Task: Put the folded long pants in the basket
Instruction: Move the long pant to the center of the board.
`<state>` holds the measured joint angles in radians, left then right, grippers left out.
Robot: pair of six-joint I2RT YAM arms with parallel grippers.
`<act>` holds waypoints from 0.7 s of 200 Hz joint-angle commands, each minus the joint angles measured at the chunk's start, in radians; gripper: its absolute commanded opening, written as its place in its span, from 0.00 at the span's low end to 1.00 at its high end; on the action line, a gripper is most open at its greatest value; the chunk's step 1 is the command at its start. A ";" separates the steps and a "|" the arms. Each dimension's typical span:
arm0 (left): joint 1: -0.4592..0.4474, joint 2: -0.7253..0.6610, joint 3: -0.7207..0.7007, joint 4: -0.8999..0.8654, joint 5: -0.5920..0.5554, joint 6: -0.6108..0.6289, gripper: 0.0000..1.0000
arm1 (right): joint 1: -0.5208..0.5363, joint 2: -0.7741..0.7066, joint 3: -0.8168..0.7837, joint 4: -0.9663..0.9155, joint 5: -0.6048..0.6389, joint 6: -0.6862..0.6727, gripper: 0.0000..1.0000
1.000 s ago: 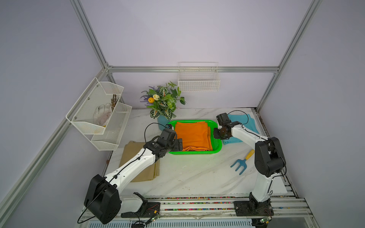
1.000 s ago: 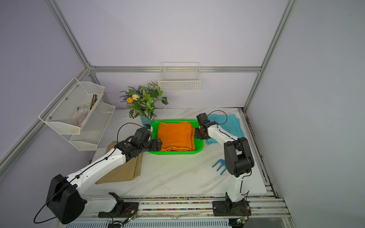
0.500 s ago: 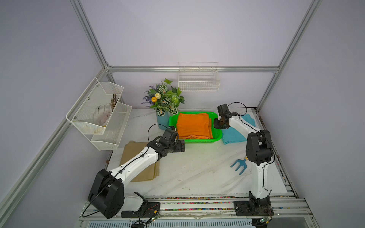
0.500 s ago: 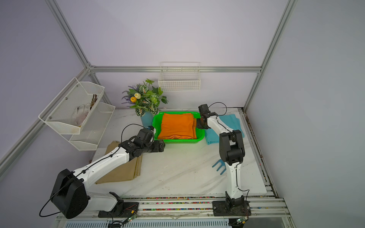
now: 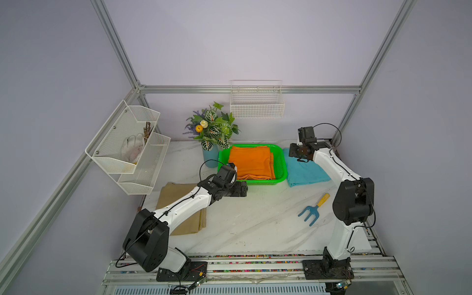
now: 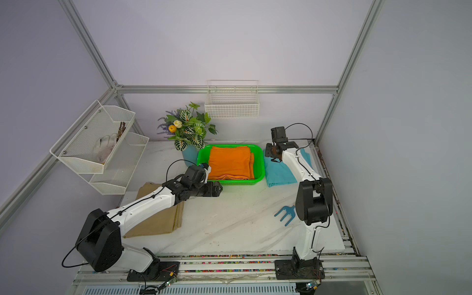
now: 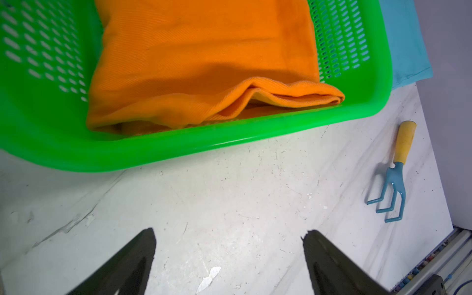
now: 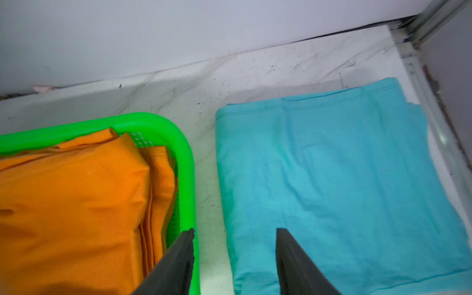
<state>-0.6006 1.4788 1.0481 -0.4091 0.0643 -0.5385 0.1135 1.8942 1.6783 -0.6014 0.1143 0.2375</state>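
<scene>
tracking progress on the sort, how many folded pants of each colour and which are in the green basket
orange pants: 1, in the basket
light blue pants: 1, outside the basket
tan pants: 1, outside the basket
total: 3

**Room up front, crowding behind**

The marble table [image 5: 255,224] lies bare across its middle and front, save the garden fork [image 5: 313,210] near the right edge. Over the green basket [image 5: 258,181] the way down is free. A potted plant [image 5: 213,130] crowds its far-left corner, and a wire basket [image 5: 256,108] hangs on the wall behind. Only a narrow bare strip parts the basket from the light blue pants [image 8: 332,178]. The left arm [image 5: 184,207] lies across the tan pants [image 5: 171,191]; a mesh rack [image 5: 127,148] juts in at left.
</scene>
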 commanded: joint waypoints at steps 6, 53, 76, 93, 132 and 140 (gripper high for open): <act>-0.025 0.011 0.062 0.076 0.047 0.042 0.95 | -0.069 0.040 -0.041 0.023 0.000 0.012 0.56; -0.082 0.008 0.068 0.081 0.089 0.129 0.98 | -0.098 0.229 0.035 0.014 -0.003 0.044 0.56; -0.093 -0.002 0.028 0.081 0.150 0.156 1.00 | -0.101 0.307 0.073 -0.012 -0.027 0.075 0.56; -0.094 0.000 -0.012 0.079 0.186 0.171 1.00 | -0.104 0.334 0.059 -0.028 -0.043 0.109 0.56; -0.093 0.047 -0.055 0.099 0.200 0.207 1.00 | -0.122 0.252 -0.164 -0.026 -0.071 0.192 0.57; -0.093 0.071 -0.043 0.098 0.211 0.215 1.00 | -0.121 0.209 -0.241 0.001 -0.071 0.201 0.58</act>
<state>-0.6956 1.5070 0.9848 -0.3401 0.2314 -0.3737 0.0002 2.1773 1.6203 -0.5411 0.0635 0.3672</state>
